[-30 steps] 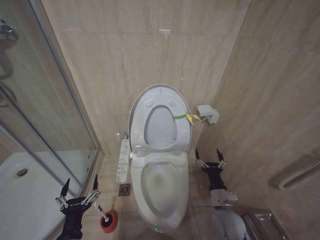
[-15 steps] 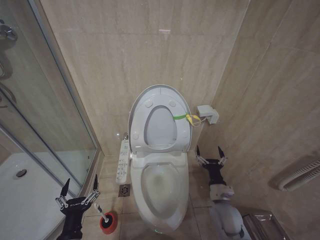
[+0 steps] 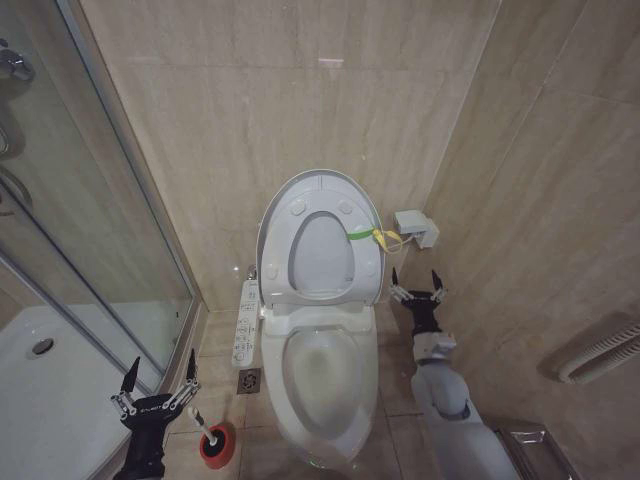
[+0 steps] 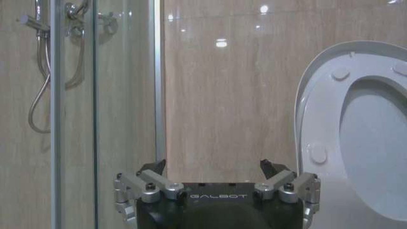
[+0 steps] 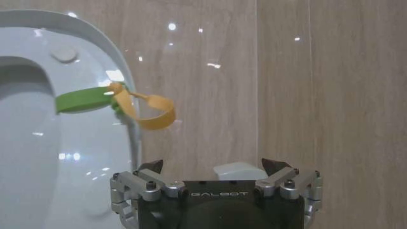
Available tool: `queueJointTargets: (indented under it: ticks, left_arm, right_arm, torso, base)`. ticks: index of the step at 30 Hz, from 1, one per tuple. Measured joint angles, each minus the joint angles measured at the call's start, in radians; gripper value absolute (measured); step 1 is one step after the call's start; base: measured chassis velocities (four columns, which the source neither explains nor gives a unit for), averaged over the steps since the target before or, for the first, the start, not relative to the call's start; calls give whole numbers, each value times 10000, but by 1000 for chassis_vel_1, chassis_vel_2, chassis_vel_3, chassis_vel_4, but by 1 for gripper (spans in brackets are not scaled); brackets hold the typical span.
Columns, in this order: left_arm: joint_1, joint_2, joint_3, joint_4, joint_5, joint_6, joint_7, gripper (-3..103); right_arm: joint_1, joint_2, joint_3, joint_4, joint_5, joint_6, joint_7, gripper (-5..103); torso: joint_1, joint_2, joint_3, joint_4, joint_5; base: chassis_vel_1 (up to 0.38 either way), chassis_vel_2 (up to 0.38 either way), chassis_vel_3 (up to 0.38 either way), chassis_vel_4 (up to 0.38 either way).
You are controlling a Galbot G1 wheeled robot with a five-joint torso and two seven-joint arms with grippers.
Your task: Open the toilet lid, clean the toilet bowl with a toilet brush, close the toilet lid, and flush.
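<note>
Right gripper [image 3: 418, 283] had moved forward beside toilet bowl [image 3: 322, 380] twd yellow strap [image 3: 387, 238] on upright toilet lid [image 3: 320, 195], fingers wide, empty; left gripper [image 3: 157, 381] wide nr toilet brush [image 3: 208, 434]; risk: snagging strap, slamming lid shut

One toilet bowl [image 3: 322, 385], one toilet lid [image 3: 318, 185], one toilet brush [image 3: 203, 424], two grippers.

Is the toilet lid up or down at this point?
Up. The toilet lid stands raised against the wall with the seat lifted against it, leaving the toilet bowl uncovered.
</note>
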Motion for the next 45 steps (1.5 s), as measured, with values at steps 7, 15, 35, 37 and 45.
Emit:
queueJointTargets:
  ticks: [7,15,35,37,45]
  left_arm:
    - [0,0,1,-1,0,0,0,97]
    - [0,0,1,0,0,0,1,97]
    - [0,0,0,0,0,0,0,97]
    - [0,0,0,0,0,0,0,97]
    - [0,0,0,0,0,0,0,97]
  right_arm:
    - [672,-255,13,-577,193,-33,61,100]
    - [1707,-371,-41,-1609,118,112,62,100]
    - [4409,-365,-241,-4001,-18,462,-15,100]
    - [4648,-327,-249,-4187,-43,488,-25,100]
    - [5201,-110,-307,-4681,-193,531,-56,100]
  torso:
    - [0,0,0,-2,0]
    - [0,0,0,-2,0]
    - [1,1,0,-1,1]
    - [1,1,-1,-1,-3]
    - [0,1,0,-1,-1]
  base:
    - [0,0,0,0]
    - [0,0,0,0]
    - [0,0,0,0]
    - [0,0,0,0]
    - [0,0,0,0]
